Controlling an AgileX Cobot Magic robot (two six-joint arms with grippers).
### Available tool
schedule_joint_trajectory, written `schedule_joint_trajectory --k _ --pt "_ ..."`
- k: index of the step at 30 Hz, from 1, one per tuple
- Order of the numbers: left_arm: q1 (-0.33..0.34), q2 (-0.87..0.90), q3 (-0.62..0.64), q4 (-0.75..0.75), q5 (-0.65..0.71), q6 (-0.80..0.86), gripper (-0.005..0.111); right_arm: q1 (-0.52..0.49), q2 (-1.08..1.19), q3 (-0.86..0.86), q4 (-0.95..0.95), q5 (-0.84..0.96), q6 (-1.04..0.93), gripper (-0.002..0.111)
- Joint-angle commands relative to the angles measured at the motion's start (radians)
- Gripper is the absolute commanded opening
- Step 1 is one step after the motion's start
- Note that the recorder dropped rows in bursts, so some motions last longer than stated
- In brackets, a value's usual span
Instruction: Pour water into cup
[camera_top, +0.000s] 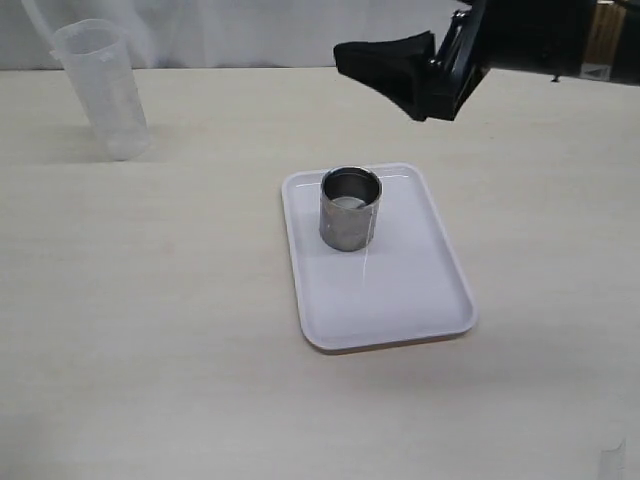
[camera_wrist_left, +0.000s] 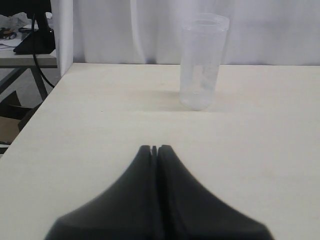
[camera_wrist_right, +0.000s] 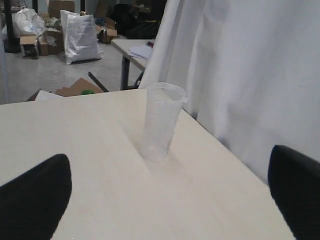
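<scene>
Right wrist view is showing the right pincer (camera_wrist_right: 167, 162) standing spread and empty, the beaker (camera_wrist_right: 161, 122) ahead of it. The cup (camera_top: 350, 212), pale water (camera_top: 349, 203) inside, is sitting on the tray (camera_top: 400, 300) below that pincer. The left pincer (camera_wrist_left: 155, 149) is resting pressed together. Approaching level and centring the beaker in the gap is looking wise.

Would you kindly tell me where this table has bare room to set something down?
The wide table left of the tray, nearer than the beaker, is bare; so is the strip right of the tray. The tray's near half is free; the cup sits at its far end. Beyond that end the right jaws hang overhead, so it is tight there.
</scene>
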Motion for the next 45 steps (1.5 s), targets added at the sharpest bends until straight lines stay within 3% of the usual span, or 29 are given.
schedule_joint_trajectory --k 1,6,20,31,45 --pt "0.000 -0.003 0.003 -0.005 -0.009 -0.006 0.000 -0.005 -0.188 0.076 -0.013 0.129 0.086 0.110" --pt "0.000 -0.003 0.003 -0.005 -0.009 -0.006 0.000 -0.005 -0.401 0.175 -0.013 0.248 0.201 0.110" --pt "0.000 -0.003 0.003 -0.005 -0.009 -0.006 0.000 0.000 -0.848 0.347 -0.017 0.235 0.423 0.110" --pt "0.000 -0.003 0.003 -0.005 -0.009 -0.006 0.000 0.000 -1.030 0.347 -0.017 0.235 0.423 0.110" --pt "0.000 -0.003 0.003 -0.005 -0.009 -0.006 0.000 0.000 -1.101 0.349 -0.017 0.242 0.425 0.110"
